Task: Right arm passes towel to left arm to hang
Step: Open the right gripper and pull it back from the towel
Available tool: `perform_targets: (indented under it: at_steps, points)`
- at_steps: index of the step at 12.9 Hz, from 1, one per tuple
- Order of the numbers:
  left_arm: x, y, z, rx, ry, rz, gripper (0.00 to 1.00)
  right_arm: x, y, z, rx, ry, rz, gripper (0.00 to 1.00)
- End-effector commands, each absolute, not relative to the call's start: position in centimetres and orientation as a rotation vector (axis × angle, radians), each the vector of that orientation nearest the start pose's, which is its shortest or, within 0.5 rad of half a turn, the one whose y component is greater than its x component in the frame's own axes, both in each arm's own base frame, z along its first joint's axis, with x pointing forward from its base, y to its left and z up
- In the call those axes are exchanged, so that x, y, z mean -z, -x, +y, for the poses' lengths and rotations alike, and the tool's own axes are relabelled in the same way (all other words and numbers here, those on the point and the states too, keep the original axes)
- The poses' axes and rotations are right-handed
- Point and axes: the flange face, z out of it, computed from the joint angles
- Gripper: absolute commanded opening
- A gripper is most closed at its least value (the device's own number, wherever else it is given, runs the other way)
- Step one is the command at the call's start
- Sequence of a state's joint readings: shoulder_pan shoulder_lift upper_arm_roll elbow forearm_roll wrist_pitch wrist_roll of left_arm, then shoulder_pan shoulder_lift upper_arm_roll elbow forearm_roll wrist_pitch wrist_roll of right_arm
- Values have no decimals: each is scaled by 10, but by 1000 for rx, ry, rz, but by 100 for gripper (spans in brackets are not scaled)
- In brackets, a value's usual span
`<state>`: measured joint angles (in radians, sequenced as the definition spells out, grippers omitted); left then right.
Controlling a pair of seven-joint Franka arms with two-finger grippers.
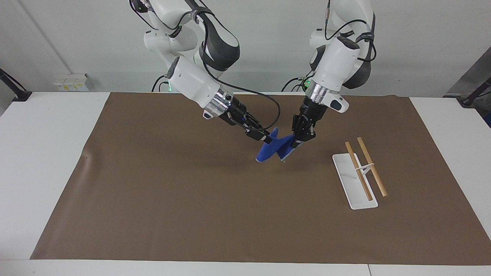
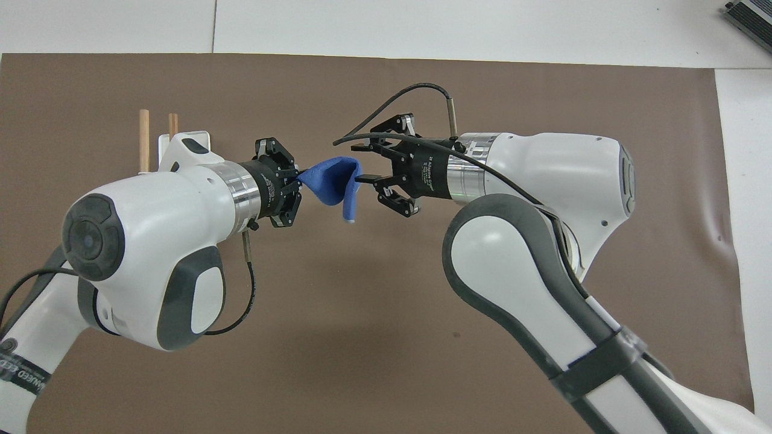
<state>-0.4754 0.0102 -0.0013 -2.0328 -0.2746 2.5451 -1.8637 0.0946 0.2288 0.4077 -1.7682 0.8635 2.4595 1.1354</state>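
Handover in mid-air over the middle of the brown mat (image 1: 153, 199).

Left claw (image 1: 296, 143): fingertips pinched together on one corner of the towel (image 1: 274, 150). Grip looks firm.

Right claw (image 2: 365, 164): fingers parted in the overhead view, one above and one beside the cloth. One lower tip seems to sit at the fold of the cloth; cannot tell whether it touches. Judged: letting go, weight passing to the left arm.

Towel (image 2: 332, 184): off the table, hanging bunched between the two claws. From the left claw it runs toward 3 o'clock in the overhead view, then folds and droops toward 6. Free end hangs down; grey edge shows at the lowest tip.

Rack (image 1: 355, 180): white base, two wooden rods (image 1: 365, 166), toward the left arm's end of the table. In the facing view it lies at about 4 o'clock from the left claw, near but apart. Rods run roughly 11 to 5 there.

Relation that matters: the left arm is the one nearer the rack, and the towel trails from its claw away from the rack. Judged: the cloth's long edge will need to be carried across the rods and draped, with the right claw clear first.

Risk, judged: a one-corner hold lets the cloth twist.
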Motion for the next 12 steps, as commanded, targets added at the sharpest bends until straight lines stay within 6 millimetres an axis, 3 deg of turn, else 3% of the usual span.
perform_targets:
  at_steps: [1,3,6,8,10,12]
  points:
    - [-498,-526,-265,-15,-1908,1777,0,-501,-574,279,-260,1967,1307,100]
    - [-499,-528,-262,-42,-1957,1717,0,-499,-566,253,-174,2135,1288,100]
    - [-499,-537,-247,-114,-2060,1590,0,-500,-560,212,-56,2526,1119,100]
    - [-499,-543,-236,-146,-2096,1544,0,-505,-560,168,7,2716,965,100]
    - [-498,-548,-224,-157,-2108,1543,0,-512,-562,130,41,2840,783,100]
    - [-498,-554,-209,-168,-2090,1574,0,-515,-562,105,61,2918,651,100]
